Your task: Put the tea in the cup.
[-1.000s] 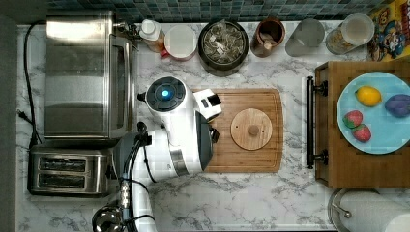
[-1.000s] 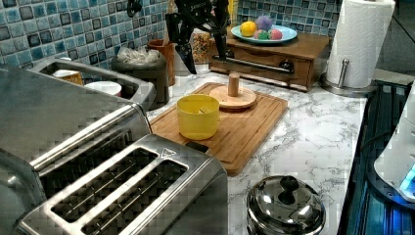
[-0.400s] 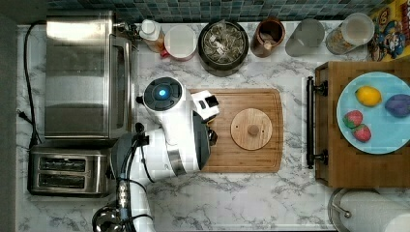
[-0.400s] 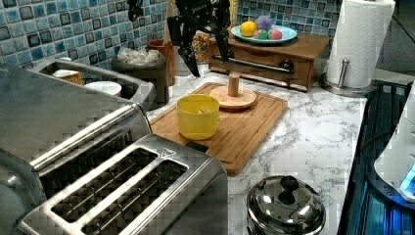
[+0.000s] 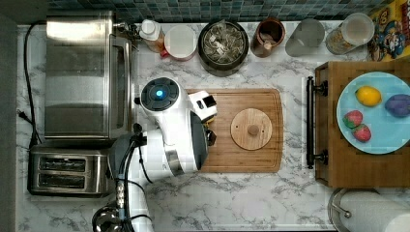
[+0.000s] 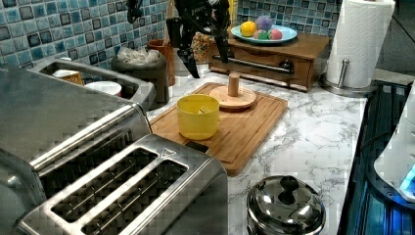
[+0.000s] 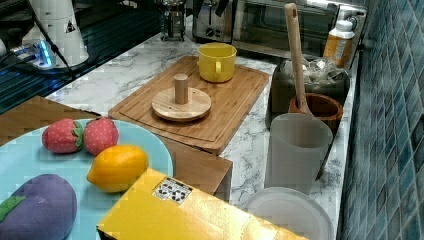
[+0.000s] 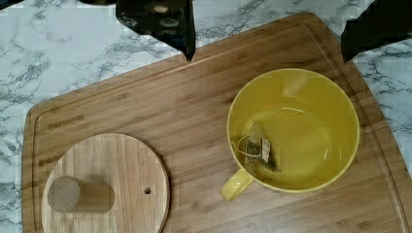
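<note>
The gripper [image 6: 204,55] is hanging wide open and empty, well above the yellow cup [image 8: 293,135], where one tea bag [image 8: 258,151] is lying on the bottom, directly beneath its fingers.

Tea bag [image 8: 260,151] lies flat w/ string inside yellow cup [image 8: 294,128], upright on board

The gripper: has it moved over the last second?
Yes. In the top view the gripper has drifted slightly toward the top view's left, away from the wooden lid.
</note>
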{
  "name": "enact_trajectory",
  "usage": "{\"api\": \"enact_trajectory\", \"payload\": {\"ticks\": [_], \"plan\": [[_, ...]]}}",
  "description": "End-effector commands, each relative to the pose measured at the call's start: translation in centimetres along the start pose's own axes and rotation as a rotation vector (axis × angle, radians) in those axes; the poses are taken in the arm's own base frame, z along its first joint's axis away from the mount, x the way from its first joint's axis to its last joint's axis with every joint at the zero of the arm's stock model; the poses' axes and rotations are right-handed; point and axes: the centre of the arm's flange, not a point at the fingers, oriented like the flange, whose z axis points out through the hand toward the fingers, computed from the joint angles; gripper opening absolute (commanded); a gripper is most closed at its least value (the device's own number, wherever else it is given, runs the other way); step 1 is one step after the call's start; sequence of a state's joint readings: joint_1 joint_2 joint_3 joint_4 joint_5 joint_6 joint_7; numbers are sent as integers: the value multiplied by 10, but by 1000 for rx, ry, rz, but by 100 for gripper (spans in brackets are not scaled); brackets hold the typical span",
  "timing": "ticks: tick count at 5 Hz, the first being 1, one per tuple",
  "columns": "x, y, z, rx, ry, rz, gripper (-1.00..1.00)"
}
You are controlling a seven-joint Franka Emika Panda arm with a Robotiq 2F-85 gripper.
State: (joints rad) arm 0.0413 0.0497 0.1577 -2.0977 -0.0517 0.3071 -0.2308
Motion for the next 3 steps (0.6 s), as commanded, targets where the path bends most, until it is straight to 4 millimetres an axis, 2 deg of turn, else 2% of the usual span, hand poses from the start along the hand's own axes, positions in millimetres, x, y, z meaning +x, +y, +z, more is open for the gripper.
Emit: {"api": "enact_trajectory", "payload": {"ticks": [1,3], "plan": [[-2,0,-20,22,47,30,100],[-2,0,-20,22,47,31,100]]}}
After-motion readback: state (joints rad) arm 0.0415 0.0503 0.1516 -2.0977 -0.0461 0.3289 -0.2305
